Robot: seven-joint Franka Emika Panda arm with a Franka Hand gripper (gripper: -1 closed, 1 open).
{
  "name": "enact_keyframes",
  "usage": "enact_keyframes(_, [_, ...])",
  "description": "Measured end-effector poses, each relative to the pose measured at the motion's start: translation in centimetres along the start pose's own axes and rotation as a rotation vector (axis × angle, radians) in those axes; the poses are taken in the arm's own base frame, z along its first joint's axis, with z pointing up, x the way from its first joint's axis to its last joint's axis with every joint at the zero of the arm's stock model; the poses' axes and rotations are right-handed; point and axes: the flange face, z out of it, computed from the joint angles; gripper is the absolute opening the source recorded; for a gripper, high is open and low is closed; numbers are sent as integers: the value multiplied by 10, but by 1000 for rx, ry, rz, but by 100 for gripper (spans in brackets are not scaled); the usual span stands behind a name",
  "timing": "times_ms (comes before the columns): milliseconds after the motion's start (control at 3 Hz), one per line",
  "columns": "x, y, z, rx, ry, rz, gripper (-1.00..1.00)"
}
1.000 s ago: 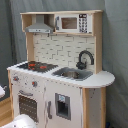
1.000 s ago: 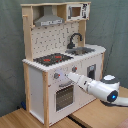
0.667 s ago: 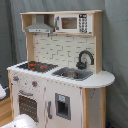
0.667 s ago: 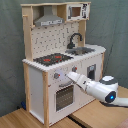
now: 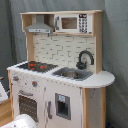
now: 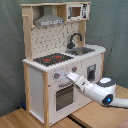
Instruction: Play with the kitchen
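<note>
Closer now than a second ago, the arm has pushed its white tip right up to the front of the kitchen [image 6: 60,60], and the arm sits lower. In the second exterior view the pincer [image 6: 70,77] is in front of the white front panel just under the row of knobs. It is released.

Going left to right in the second exterior view: the oven door [image 6: 64,95] with its window is just below and left of the pincer. A knob [image 6: 56,76] is just left of it and a bit higher. The hob [image 6: 52,58] is above it. The sink [image 6: 82,50] and black faucet [image 6: 75,40] are up and to its right. The grey hood [image 6: 48,20] and microwave [image 6: 76,11] are high above.

The kitchen stands on a wooden tabletop [image 6: 20,119], front facing the arm, so the knobs and door are easy to reach. I think the arm is going for a knob or the oven handle.
</note>
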Motion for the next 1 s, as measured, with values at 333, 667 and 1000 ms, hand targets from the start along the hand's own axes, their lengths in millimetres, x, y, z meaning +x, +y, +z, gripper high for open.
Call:
enact_keyframes(333, [-3, -2, 9, -13, 0, 58, 100])
enact_keyframes(667, [-7, -4, 24, -24, -4, 115, 100])
enact_keyframes(1000, [-3, -6, 40, -32, -1, 168, 100])
